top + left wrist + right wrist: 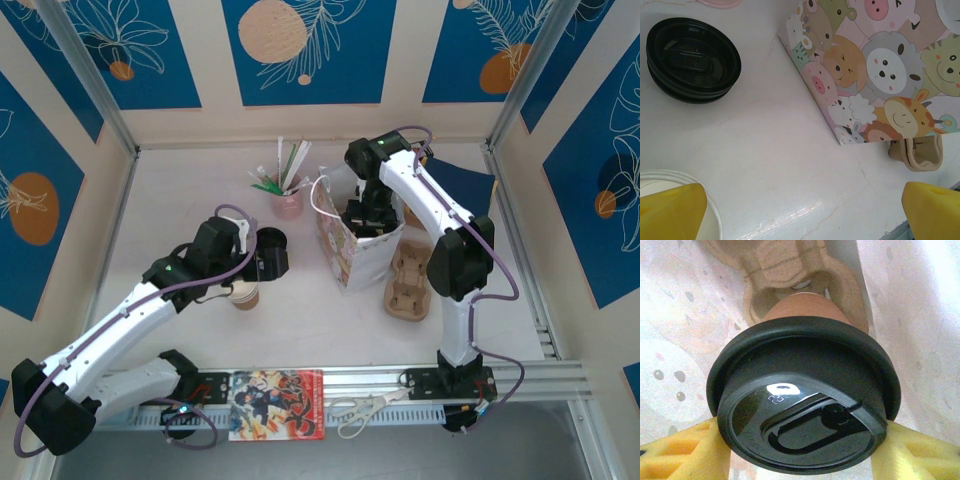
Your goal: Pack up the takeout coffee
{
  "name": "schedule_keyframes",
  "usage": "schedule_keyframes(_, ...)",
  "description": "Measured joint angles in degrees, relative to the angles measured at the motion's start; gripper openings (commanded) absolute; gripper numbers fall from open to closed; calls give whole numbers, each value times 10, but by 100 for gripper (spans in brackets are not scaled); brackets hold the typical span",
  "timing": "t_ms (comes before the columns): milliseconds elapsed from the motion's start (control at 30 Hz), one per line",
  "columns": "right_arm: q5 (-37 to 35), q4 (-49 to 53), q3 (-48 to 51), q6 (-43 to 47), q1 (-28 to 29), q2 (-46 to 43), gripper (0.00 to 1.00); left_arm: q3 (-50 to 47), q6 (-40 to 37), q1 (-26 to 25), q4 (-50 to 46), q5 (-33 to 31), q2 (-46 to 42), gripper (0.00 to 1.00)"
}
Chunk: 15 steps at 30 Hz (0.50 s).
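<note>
A takeout coffee (805, 307) with a kraft-brown body and a black lid (800, 405) hangs inside the cartoon-animal paper bag (350, 250). My right gripper (802, 452) is shut on it, a yellow finger on each side of the lid. Below the cup is a pulp cup carrier (785, 265) on the bag's floor. From above, the right gripper (362, 215) reaches down into the bag's mouth. A stack of empty paper cups stands on the table; its white rim (715, 220) is beside one finger of my open left gripper (802, 212), which holds nothing.
A stack of black lids (692, 60) lies left of the bag (880, 70). Another pulp carrier (408, 280) lies right of the bag. A pink cup of straws (288, 200) stands behind. Scissors (360, 408) and a printed booklet (277, 403) lie at the near edge.
</note>
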<state>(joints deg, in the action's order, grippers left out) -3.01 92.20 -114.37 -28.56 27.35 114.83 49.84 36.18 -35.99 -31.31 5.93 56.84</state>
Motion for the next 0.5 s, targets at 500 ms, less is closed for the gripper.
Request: schedule_keyframes(500, 0, 0, -7, 0, 0, 5, 64, 0, 0, 0, 0, 0, 0, 100)
